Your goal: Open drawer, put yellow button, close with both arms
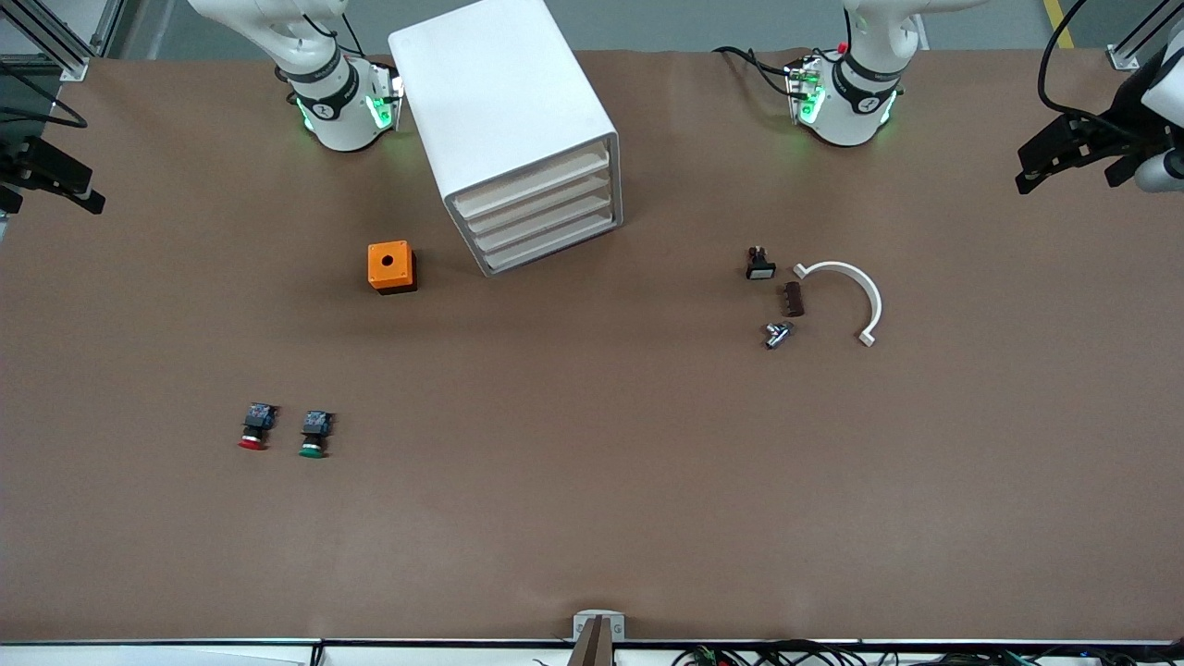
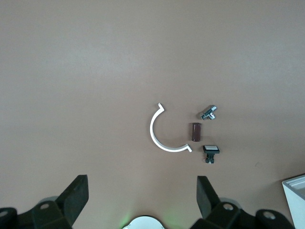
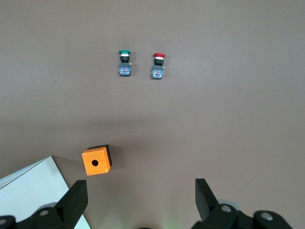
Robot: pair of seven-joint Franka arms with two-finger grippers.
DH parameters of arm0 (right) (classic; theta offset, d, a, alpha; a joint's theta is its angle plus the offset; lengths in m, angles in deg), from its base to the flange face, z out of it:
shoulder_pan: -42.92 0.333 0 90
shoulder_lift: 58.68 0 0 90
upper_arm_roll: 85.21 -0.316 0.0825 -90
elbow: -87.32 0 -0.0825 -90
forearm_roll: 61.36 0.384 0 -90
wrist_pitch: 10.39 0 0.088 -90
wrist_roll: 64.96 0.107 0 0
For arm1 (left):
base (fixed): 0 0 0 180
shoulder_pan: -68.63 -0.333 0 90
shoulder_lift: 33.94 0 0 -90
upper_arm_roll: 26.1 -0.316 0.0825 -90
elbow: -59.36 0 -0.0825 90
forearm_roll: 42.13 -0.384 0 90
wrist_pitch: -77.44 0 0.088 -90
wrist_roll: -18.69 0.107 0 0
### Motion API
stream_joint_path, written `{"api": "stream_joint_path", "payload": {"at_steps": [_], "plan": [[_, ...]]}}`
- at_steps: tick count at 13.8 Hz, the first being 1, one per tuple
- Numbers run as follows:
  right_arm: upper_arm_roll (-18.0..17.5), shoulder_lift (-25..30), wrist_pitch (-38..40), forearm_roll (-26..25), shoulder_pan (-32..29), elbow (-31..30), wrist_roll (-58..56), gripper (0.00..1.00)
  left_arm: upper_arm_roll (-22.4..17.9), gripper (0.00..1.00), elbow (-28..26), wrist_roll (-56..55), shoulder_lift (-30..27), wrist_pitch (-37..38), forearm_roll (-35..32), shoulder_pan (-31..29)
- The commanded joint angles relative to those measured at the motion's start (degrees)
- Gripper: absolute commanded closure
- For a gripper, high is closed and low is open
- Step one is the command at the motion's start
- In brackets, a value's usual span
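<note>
Nearest the camera lie our red button (image 1: 252, 428) and green button (image 1: 314, 435), side by side toward the right arm's end of the table (image 1: 592, 518). No yellow button shows anywhere, and all four drawers of the cabinet (image 1: 504, 111) are shut, including the top drawer (image 1: 532, 182), so we judge it is already inside. Our left gripper (image 2: 142, 195) and right gripper (image 3: 141, 198) hang wide open and empty high over the table's end edges, apparently parked clear.
</note>
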Motion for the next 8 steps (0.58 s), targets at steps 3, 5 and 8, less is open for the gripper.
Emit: {"api": "stream_joint_path", "payload": {"at_steps": [3,5,8], "plan": [[-0.87,2.38,-0.63,-0.69,-0.65,-2.85,-0.28,0.00,0.37,0.00,1.43,0.75,0.68,0.15,-1.09,-0.07],[-0.87,2.46,-0.46,-0.69,-0.56,-2.94,-0.19,0.00,0.37,0.00,2.32,0.83,1.04,0.32,-1.18,-0.07],[-0.87,2.38,-0.46,-0.69,-0.65,-2.94,-0.19,0.00,0.46,0.00,2.32,0.84,1.13,0.50,-1.18,0.01]]}}
